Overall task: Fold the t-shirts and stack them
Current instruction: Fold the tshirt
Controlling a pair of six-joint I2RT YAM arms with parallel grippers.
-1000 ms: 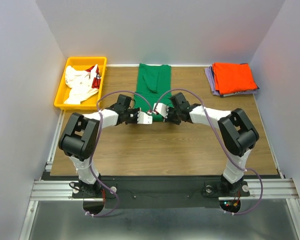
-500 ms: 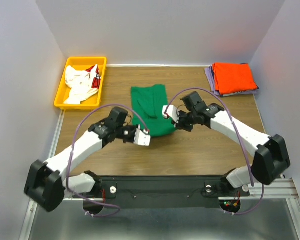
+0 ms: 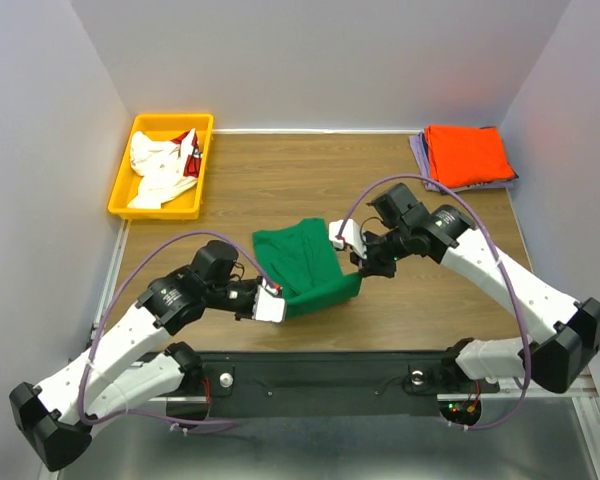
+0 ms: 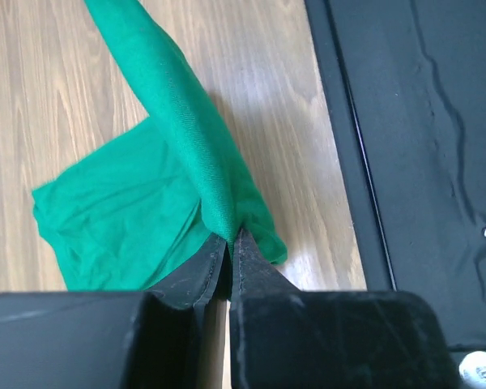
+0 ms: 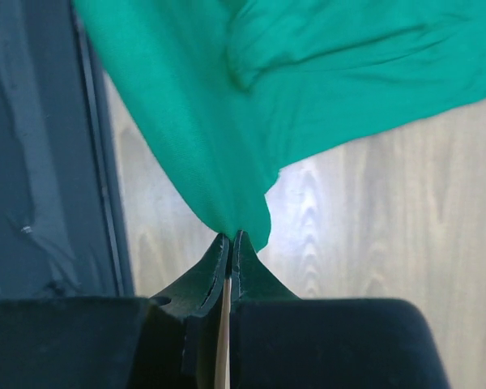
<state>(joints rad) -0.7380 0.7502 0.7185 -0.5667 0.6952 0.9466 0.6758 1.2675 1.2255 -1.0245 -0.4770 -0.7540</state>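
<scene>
The bright green t-shirt lies partly lifted near the table's front edge. My left gripper is shut on its near left corner; in the left wrist view the green t-shirt rises from the gripper. My right gripper is shut on its right corner, and the green t-shirt hangs stretched from that gripper. An orange t-shirt lies folded on a pale lavender one at the back right. White shirts with red lie in the bin.
A yellow plastic bin stands at the back left. The table's black front rail runs in front of both grippers. Grey walls close the left, right and back sides.
Both arms have pulled back toward the front edge, dragging the green t-shirt from the middle back of the table to the front. Both grips have held.
</scene>
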